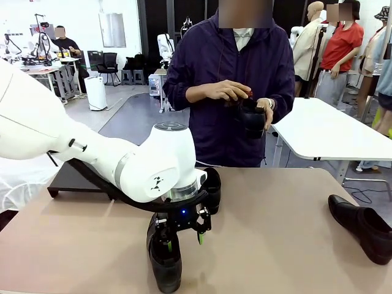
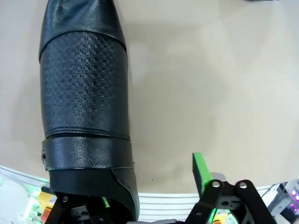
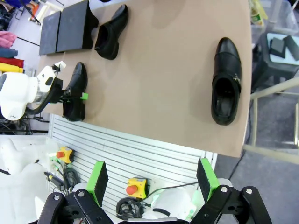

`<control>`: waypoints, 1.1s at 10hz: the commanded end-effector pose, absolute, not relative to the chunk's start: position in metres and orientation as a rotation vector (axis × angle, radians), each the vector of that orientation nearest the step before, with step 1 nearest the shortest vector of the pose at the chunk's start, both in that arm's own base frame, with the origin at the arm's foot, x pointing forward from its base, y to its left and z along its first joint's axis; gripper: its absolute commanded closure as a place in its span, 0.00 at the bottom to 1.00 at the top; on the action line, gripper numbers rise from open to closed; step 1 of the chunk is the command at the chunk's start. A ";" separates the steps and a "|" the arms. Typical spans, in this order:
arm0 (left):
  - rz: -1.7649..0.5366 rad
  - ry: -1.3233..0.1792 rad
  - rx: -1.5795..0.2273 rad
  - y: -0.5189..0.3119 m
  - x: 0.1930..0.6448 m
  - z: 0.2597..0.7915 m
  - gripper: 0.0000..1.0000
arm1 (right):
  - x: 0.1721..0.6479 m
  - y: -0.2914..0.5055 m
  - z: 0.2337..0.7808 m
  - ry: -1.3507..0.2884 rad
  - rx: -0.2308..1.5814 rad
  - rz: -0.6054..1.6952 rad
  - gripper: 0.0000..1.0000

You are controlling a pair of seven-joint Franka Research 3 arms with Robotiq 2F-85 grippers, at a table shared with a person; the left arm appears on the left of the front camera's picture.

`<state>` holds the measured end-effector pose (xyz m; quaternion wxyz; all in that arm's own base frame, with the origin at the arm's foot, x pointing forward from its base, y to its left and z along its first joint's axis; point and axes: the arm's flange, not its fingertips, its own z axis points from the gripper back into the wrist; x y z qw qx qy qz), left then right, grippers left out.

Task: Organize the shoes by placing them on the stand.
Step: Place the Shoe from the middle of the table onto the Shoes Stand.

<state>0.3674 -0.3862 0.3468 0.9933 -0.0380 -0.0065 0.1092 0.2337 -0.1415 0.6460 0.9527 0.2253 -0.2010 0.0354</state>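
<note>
The left gripper (image 1: pixel 184 243) hangs, jaws apart, astride one side wall of a shoe (image 1: pixel 165 269) lying on the counter (image 1: pixel 275 239) near the stand (image 1: pixel 70 177), seemingly to clamp and carry it over.

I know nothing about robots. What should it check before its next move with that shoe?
1. Left jaws straddle the near shoe's side wall: ok.
2. Both pads touching it: not ok; one green pad stands apart.
3. Stand has room: ok, both panels bare.
4. Person's hands off the table: ok, they hold another shoe.
5. Right jaws open: ok.
6. Firm hold possible on glossy leather: cannot tell.
</note>
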 end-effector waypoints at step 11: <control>0.148 -0.009 0.026 -0.386 0.361 0.364 1.00 | 0.234 -0.143 0.648 -0.411 0.460 0.086 0.00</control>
